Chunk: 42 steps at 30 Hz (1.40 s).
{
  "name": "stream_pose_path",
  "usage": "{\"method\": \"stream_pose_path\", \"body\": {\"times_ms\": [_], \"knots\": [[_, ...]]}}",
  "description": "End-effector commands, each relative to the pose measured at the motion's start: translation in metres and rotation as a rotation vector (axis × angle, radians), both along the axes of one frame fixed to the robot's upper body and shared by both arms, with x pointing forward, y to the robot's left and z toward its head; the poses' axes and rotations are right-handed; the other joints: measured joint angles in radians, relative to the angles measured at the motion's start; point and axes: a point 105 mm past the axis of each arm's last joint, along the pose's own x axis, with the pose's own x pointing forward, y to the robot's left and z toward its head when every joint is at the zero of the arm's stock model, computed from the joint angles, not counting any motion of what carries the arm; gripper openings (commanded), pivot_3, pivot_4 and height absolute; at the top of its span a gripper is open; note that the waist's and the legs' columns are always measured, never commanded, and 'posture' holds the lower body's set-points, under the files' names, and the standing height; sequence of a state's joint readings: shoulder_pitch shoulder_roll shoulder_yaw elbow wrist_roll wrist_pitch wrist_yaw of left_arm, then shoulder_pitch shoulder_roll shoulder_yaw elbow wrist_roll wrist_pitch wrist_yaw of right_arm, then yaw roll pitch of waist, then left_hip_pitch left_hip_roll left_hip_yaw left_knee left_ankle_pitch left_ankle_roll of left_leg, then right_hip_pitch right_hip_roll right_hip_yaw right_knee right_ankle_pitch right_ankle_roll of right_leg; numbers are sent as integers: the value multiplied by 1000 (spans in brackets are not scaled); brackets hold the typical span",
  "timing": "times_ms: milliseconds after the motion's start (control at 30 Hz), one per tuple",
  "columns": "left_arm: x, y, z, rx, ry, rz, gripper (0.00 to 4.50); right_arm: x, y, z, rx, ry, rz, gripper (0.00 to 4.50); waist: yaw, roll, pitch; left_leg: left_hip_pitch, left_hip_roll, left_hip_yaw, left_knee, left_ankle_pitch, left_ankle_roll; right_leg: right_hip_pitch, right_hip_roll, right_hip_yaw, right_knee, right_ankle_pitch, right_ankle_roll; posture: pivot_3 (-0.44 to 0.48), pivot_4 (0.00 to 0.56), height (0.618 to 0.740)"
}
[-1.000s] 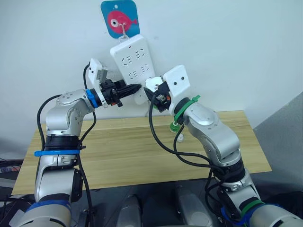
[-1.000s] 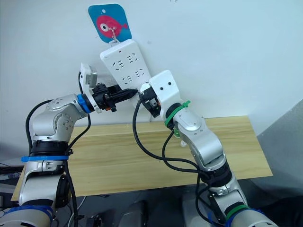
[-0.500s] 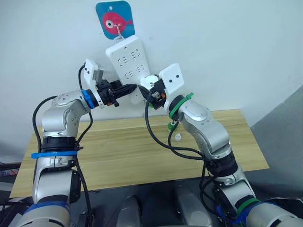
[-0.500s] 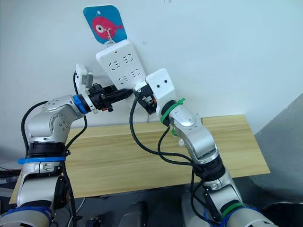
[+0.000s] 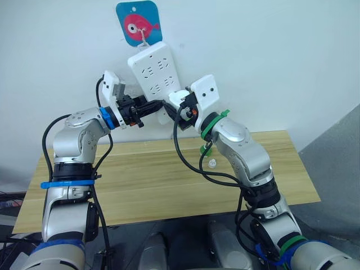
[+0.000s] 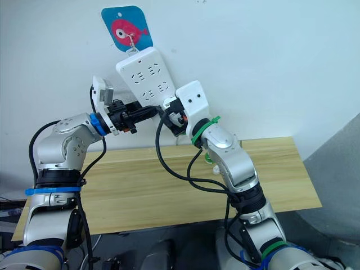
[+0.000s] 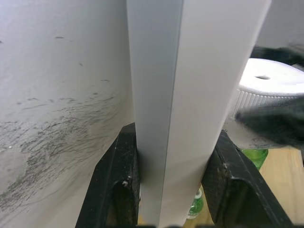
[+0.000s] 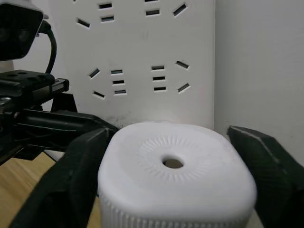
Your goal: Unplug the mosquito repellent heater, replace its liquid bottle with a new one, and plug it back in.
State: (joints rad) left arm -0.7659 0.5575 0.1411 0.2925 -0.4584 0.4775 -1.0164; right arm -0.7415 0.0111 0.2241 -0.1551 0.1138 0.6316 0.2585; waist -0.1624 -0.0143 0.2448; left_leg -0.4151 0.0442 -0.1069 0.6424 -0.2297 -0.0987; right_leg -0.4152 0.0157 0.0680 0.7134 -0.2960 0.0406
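Note:
The long white power strip (image 5: 154, 70) hangs on the wall from a hook. My left gripper (image 5: 156, 106) is shut on its lower edge, and its black fingers (image 7: 116, 180) clamp the strip (image 7: 190, 95) from both sides. The mosquito repellent heater (image 8: 173, 173) is a white rounded unit with a round vent facing the right wrist camera. My right gripper (image 5: 175, 104) is opening around the heater (image 5: 177, 97), which sits right in front of the strip's lower sockets. I cannot tell if its prongs are in a socket. A green liquid bottle (image 5: 207, 149) stands on the table behind my right arm.
The wooden table (image 5: 140, 180) runs along the wall below both arms. A small clear cap (image 5: 211, 163) lies near the green bottle. A blue card with a red fish (image 5: 138, 22) carries the hook above the strip. Black cables loop under my right forearm.
The head camera has shifted a little. My right wrist has turned and my right gripper has opened a little around the heater at the strip's lower end. The left gripper keeps its hold on the strip.

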Motion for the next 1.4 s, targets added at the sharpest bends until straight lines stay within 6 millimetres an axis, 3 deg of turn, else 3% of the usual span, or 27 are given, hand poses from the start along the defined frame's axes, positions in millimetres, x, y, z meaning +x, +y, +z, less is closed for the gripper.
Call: {"method": "stream_pose_path", "body": {"times_ms": [33, 300, 433, 700, 767, 933, 1100, 1200, 1300, 1400], "knots": [[-1, 0, 12, 13, -60, 5, 1349, -14, 1, 20, 33, -58, 29, 4500, 0, 0, 0, -1, 0, 0, 0, 0, 0, 0, 0, 0, -1, 0, 0, -152, 202, 740], [7, 12, 12, 24, -77, 87, 1349, -38, -23, 30, 77, -76, 20, 4500, 5, 0, 0, -2, -1, 0, -1, 0, 0, -2, -1, 0, 0, 0, 0, -148, 203, 740], [17, 27, 16, 21, -97, 177, 1349, -44, -35, 24, 56, -65, 30, 4500, 11, 0, 0, -2, -1, 1, -1, 0, 0, -2, -1, 0, 0, 0, 0, -149, 203, 740], [21, 50, 14, 64, -152, 274, 3842, -54, -37, 16, 42, -35, 66, 4500, 16, 0, 0, -1, 0, 1, 0, 1, 0, -2, 0, 1, 2, 0, 0, -143, 200, 740], [16, 57, 13, 86, -158, 281, 4342, -57, -36, 15, 31, -35, 82, 4500, 14, 0, 0, 0, 0, 1, 1, 2, 1, -2, 0, 1, 3, 1, -1, -141, 202, 740], [-3, 80, 17, 167, -186, 354, 4342, -63, -36, 9, -3, -26, 121, 4500, 0, 0, 0, 0, 2, 1, -2, 3, 3, -4, 2, 1, 3, 2, -3, -122, 208, 740], [-49, 94, -5, 332, -124, 275, 4342, -72, -34, 0, -59, -24, 203, 4500, 3, 0, 0, 0, 3, 2, -12, 3, 3, -6, 1, 2, -2, 1, -4, -83, 212, 740], [-85, 78, -22, 360, -37, 111, 4374, -76, -29, -4, -73, -24, 252, 3905, 27, 0, 0, -1, 2, 2, -14, 3, 2, -7, 0, 0, -5, 0, -5, -45, 212, 740], [-118, 52, -33, 346, 26, -41, 4374, -79, -24, -7, -90, -29, 295, 2861, 47, -1, 0, -1, 2, 2, -14, 3, 2, -6, -1, 1, -6, 0, -5, -32, 211, 740], [-133, 34, -36, 300, 32, -71, 4374, -79, -20, -12, -120, -42, 316, 1756, 77, -2, 0, -1, 2, 2, -13, 4, 1, -5, -1, 0, -6, 0, -5, -25, 210, 740]]}}
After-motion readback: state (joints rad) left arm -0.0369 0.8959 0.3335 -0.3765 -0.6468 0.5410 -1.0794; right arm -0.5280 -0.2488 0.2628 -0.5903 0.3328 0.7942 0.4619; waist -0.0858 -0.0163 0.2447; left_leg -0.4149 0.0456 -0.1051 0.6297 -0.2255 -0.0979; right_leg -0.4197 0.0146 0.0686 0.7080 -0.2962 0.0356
